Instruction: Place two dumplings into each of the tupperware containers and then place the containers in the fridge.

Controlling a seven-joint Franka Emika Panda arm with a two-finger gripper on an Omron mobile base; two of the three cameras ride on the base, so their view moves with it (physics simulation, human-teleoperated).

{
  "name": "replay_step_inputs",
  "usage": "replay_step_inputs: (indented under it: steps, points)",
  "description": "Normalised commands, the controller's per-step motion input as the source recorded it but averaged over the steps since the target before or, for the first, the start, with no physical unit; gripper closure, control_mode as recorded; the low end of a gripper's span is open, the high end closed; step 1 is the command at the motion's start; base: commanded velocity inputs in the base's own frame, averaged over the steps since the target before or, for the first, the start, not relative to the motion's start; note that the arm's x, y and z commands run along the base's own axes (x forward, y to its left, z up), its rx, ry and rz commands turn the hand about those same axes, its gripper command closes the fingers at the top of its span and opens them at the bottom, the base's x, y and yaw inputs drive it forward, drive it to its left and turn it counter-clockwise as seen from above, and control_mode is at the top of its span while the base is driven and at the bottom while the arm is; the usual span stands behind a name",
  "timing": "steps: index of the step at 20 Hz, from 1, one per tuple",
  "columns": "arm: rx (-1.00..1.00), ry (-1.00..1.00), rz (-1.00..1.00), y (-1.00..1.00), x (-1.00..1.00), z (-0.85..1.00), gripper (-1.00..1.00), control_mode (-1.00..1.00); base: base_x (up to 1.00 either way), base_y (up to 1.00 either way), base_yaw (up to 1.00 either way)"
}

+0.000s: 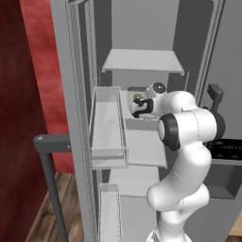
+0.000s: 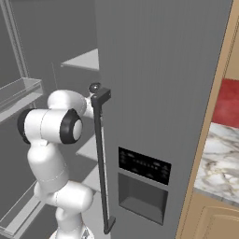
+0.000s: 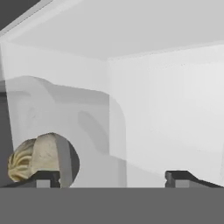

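Observation:
My gripper (image 3: pixel 113 178) is open inside the fridge (image 1: pixel 142 61), its two fingertips (image 3: pixel 43 178) standing wide apart. Just ahead of them, toward the left of the hand view, is a pale translucent tupperware container (image 3: pixel 87 127) on a pale shelf. A tan ridged dumpling (image 3: pixel 33 159) shows through its wall at the lower left. In the left base view the gripper (image 1: pixel 140 109) reaches over the middle shelf, with a dumpling (image 1: pixel 137 98) visible just above the hand. I cannot tell whether the fingers touch the container.
The open left fridge door carries clear bins (image 1: pixel 108 127) close beside the arm, and its dark handle (image 1: pixel 49 142) juts out at the left. The shut right door (image 2: pixel 158 84) has a dark dispenser panel (image 2: pixel 144 165) and a handle (image 2: pixel 99 154). A marble counter (image 2: pixel 219 158) lies right.

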Motion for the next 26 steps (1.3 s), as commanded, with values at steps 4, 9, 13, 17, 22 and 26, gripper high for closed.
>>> replay_step_inputs:
  steps: [4,9,13,17,22,26]
  points:
    - [0.00,-0.18,0.00,0.00,-0.25,0.34,-1.00,-1.00,0.00,0.00,0.00]
    - [0.00,-0.05,0.00,-0.01,-0.59,0.51,-1.00,-1.00,0.00,0.00,0.00]
    - [-0.01,0.00,0.02,-0.01,-0.93,0.71,-1.00,-1.00,0.00,0.00,0.00]
    - [-0.08,0.00,0.07,0.00,-1.00,0.28,-1.00,-1.00,0.00,0.00,0.00]
    - [-0.10,0.00,0.16,0.00,-1.00,0.12,-1.00,-1.00,0.00,0.00,0.00]
    - [-0.17,0.06,0.25,0.00,-1.00,0.37,-1.00,-1.00,0.00,0.00,0.00]
